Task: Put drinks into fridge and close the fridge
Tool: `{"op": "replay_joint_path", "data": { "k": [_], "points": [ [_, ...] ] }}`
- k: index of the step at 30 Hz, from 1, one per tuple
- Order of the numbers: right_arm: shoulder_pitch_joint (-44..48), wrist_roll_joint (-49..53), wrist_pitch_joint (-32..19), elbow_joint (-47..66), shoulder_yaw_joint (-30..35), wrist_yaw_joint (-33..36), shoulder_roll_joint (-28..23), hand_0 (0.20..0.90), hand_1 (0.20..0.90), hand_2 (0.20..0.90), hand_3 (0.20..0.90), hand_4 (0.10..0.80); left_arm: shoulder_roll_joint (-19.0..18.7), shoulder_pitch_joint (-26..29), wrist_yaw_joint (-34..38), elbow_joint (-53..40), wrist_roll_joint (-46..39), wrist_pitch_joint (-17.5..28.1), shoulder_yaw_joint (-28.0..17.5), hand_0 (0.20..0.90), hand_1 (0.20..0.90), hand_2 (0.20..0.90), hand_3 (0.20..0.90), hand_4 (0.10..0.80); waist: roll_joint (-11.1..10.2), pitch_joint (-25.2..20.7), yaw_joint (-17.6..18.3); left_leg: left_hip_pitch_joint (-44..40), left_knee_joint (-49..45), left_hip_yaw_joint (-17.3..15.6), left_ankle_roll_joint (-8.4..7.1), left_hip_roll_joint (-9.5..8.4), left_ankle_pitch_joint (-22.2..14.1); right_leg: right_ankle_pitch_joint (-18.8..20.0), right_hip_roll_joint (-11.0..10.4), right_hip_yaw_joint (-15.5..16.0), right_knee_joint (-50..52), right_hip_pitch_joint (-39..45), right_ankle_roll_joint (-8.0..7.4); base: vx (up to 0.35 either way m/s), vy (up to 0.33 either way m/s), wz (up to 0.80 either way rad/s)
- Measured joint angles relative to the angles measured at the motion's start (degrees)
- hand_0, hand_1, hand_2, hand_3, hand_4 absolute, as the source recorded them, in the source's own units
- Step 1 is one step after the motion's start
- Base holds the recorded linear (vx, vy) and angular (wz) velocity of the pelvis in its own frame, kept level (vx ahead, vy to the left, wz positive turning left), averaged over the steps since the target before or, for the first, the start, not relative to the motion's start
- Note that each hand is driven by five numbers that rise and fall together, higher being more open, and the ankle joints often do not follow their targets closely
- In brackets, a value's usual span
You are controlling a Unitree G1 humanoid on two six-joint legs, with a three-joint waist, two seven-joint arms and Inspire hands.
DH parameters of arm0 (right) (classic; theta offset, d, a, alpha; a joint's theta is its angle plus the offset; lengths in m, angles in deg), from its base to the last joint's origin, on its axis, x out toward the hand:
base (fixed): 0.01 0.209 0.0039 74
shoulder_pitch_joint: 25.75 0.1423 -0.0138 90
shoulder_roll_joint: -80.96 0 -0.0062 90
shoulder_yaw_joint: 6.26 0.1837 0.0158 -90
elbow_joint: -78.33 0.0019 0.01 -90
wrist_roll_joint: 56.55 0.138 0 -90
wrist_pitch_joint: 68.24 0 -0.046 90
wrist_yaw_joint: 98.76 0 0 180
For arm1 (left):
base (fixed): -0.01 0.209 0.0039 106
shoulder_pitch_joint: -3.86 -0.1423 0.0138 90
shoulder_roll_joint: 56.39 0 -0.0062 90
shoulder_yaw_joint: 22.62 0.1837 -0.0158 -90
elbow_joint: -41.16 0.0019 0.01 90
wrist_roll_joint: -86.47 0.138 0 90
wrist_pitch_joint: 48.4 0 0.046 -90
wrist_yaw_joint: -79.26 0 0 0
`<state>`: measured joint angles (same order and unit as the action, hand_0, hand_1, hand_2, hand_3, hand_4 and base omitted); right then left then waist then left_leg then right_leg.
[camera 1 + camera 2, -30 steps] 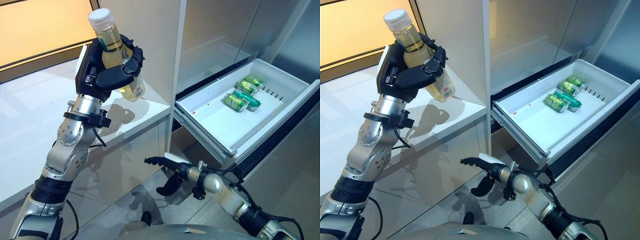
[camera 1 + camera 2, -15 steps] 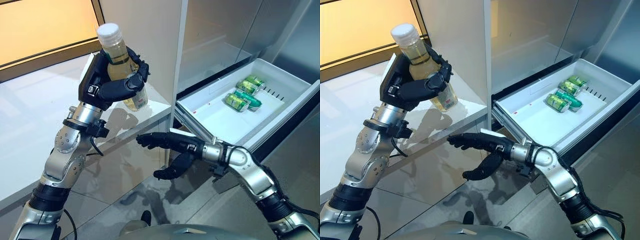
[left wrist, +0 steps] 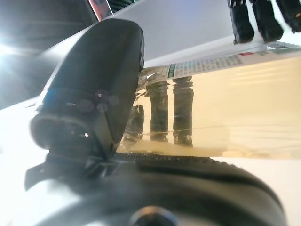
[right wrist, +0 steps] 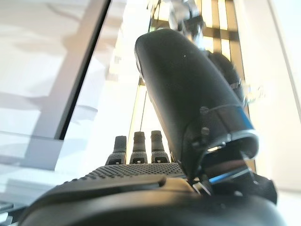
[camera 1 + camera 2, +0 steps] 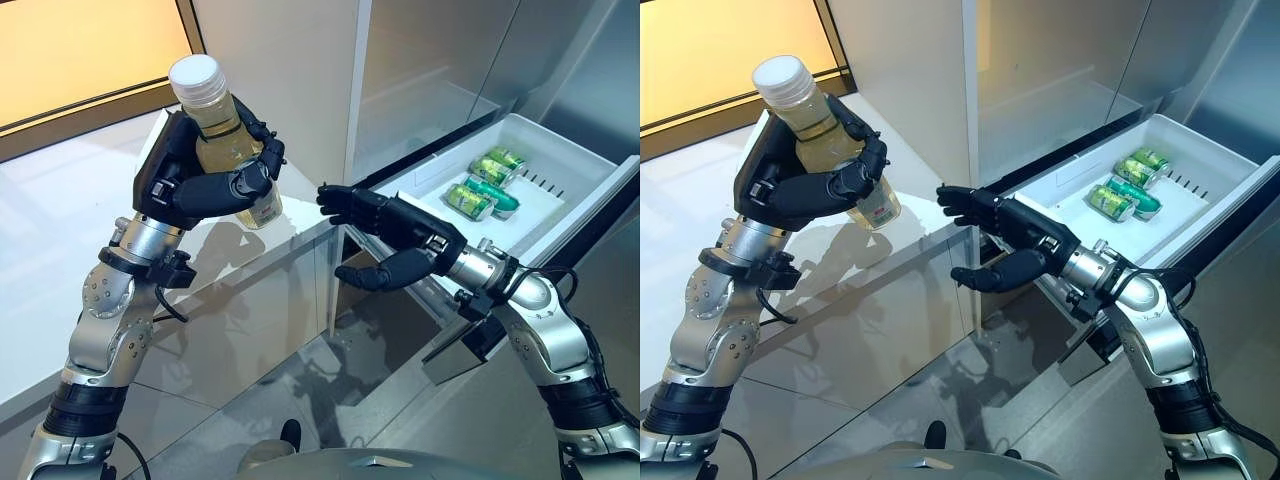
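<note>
My left hand (image 5: 205,185) is shut on a clear bottle of yellow drink (image 5: 218,120) with a white cap, held tilted above the white counter (image 5: 60,240). In the left wrist view the bottle (image 3: 235,113) fills the space past the thumb. My right hand (image 5: 390,235) is open, fingers straight, thumb spread, a short way to the right of the bottle and not touching it. The white fridge drawer (image 5: 440,240) stands pulled out at the right, with several green cans (image 5: 485,185) lying at its far end.
The fridge's tall white side panel (image 5: 290,70) rises just behind the bottle. A metal fridge front (image 5: 600,70) stands at the far right. Grey tiled floor (image 5: 300,400) lies below the counter's front edge.
My right hand rose from low near the floor to counter height, close beside the bottle. My left hand shifted the bottle slightly left and tilted it more.
</note>
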<state>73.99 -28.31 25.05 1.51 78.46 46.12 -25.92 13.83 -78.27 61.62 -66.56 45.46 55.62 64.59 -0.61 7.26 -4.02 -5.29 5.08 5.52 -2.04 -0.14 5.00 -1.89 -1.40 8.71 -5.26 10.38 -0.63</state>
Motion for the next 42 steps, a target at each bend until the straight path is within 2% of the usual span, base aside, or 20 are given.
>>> {"op": "replay_joint_path", "data": {
  "k": [7, 17, 23, 34, 42],
  "points": [
    [0.35, 3.7, 3.34, -0.06, -0.93, 2.3, 0.15, 0.9, 0.9, 0.9, 0.9, 0.8, -1.34, 0.04, -0.12, -0.03, 0.01, 0.01, 0.17, 0.3, 0.3, 0.3, 0.2, 0.1, -0.01, 0.0, 0.52, -0.01, 0.0, -0.02, 0.0, 0.0, 0.0, 0.01, 0.02, -0.01, 0.0, 0.03, 0.0, 0.0, 0.0, 0.0],
    [7.36, 6.65, 7.51, -4.0, -9.26, 5.39, 0.62, 0.9, 0.9, 0.9, 0.9, 0.8, -1.33, 3.06, 0.25, -0.02, -0.02, -0.24, 4.52, 0.3, 0.3, 0.3, 0.2, 0.1, -0.02, 0.0, 0.14, -0.16, -0.01, 0.15, -0.01, -0.02, 0.02, 0.01, 0.08, 0.36, 0.0, 0.43, 0.0, 0.0, 0.0, 0.0],
    [10.82, 6.68, 8.24, -5.49, -12.19, 7.63, 2.53, 0.9, 0.9, 0.9, 0.9, 0.8, -1.3, 3.99, -1.13, -0.02, -0.02, -0.44, 7.75, 0.3, 0.3, 0.3, 0.2, 0.1, -0.03, 0.02, -0.56, -0.49, -0.01, 0.3, -0.01, -0.03, 0.02, 0.0, 0.07, 0.7, 0.0, 0.95, -0.01, 0.006, 0.0, 0.01],
    [14.03, 7.8, 8.98, -6.18, -14.03, 10.71, 2.71, 0.9, 0.9, 0.9, 0.9, 0.8, -1.38, 4.26, -3.49, -0.01, 0.04, -3.01, 8.17, 0.3, 0.3, 0.3, 0.2, 0.1, -0.03, 0.01, -1.2, -0.43, -0.01, 0.65, 0.02, -0.12, 0.09, -0.01, 0.08, 1.08, 0.0, 1.07, -0.02, 0.005, 0.001, 0.01],
    [15.53, 8.91, 9.99, -6.18, -15.93, 11.18, 2.71, 0.9, 0.9, 0.9, 0.9, 0.8, -3.25, 5.77, -4.79, -0.01, 0.47, -4.05, 9.4, 0.3, 0.3, 0.3, 0.2, 0.1, -0.03, 0.01, -1.46, -0.43, -0.01, 0.73, 0.0, -0.1, 0.13, -0.01, 0.08, 1.15, 0.0, 1.1, -0.02, 0.0, 0.0, 0.0]
  ]
}}
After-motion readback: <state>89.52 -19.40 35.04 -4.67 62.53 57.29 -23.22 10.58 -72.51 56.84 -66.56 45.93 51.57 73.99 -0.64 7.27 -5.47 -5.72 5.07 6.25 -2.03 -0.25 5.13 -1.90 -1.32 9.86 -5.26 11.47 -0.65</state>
